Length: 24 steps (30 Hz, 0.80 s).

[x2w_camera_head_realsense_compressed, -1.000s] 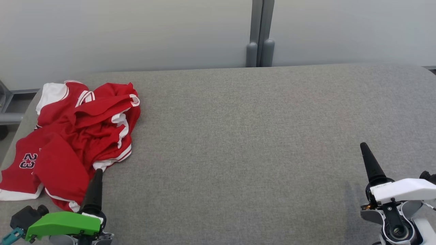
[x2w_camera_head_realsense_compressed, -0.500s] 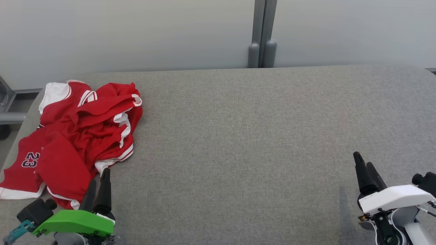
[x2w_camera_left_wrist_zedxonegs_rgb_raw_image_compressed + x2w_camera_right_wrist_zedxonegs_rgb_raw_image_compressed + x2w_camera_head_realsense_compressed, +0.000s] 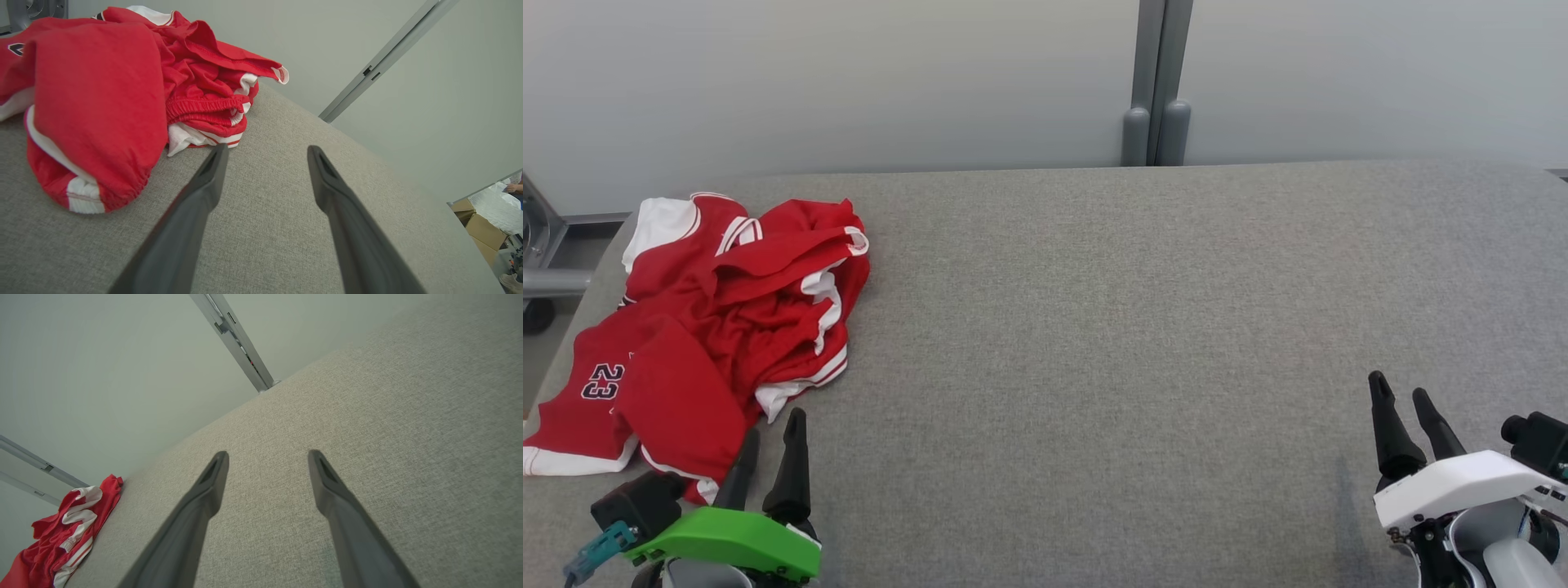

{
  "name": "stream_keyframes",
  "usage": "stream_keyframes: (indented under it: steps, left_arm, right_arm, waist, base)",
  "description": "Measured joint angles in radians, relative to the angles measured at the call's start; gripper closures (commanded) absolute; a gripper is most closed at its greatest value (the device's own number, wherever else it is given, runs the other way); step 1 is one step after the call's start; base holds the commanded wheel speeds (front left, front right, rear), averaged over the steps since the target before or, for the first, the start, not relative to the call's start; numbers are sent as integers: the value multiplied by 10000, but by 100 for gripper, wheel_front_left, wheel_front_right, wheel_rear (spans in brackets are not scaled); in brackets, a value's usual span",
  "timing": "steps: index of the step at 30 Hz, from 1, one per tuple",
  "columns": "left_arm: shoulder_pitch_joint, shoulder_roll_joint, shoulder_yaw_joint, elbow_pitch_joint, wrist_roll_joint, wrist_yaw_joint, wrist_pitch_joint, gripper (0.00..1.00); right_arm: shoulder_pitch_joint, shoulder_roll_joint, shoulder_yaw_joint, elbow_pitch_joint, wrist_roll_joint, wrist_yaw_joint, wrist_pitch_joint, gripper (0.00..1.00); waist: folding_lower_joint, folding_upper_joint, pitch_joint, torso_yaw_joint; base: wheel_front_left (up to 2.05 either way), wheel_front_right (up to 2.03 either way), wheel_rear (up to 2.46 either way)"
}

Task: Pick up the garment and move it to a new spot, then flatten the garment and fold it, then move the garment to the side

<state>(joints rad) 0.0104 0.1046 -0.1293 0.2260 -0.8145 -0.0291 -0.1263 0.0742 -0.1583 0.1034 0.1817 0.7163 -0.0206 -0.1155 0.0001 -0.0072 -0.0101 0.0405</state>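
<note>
Grey woven cloth covers a broad worktop [image 3: 1143, 310] that spans the head view, with a pale blank wall [image 3: 849, 82] behind it and a grey upright post [image 3: 1158, 82] near the middle of that wall. A crumpled red garment [image 3: 711, 327] with white trim lies heaped at the worktop's left end. Its long axis runs from the back edge toward the front left corner, where a flatter flap bearing the number 23 [image 3: 602, 381] reaches the worktop's edge. The left hand [image 3: 772, 423], under a green cover, sits at the lower left, open and empty, its two dark fingers [image 3: 204, 183] spread apart and pointing away from the robot. The garment lies just ahead of it and to its left. In the left wrist view a white striped hem [image 3: 196, 141] sits just beyond the left fingertip and a rounded red cuff [image 3: 86, 192] bulges nearer on the left, neither of them between the fingers. The right hand [image 3: 1398, 385], under a white cover, sits at the lower right, also open and empty, well apart from the garment, which looks small and distant at the edge of its wrist view. The left hand is much the nearer, so the pickup likely calls for a short reach forward and leftward onto the heap's near edge.
</note>
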Motion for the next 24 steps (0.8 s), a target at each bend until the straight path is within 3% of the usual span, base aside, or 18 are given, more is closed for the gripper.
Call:
stream_keyframes:
  steps: [24]
  left_arm:
    - [332,19,-52,-115,3400,130,-640,0]
  right_arm:
    - [221,-382,155,-437,-3636,-525,-688,0]
  waist:
    - [0,0,-69,101]
  base:
    - [0,0,0]
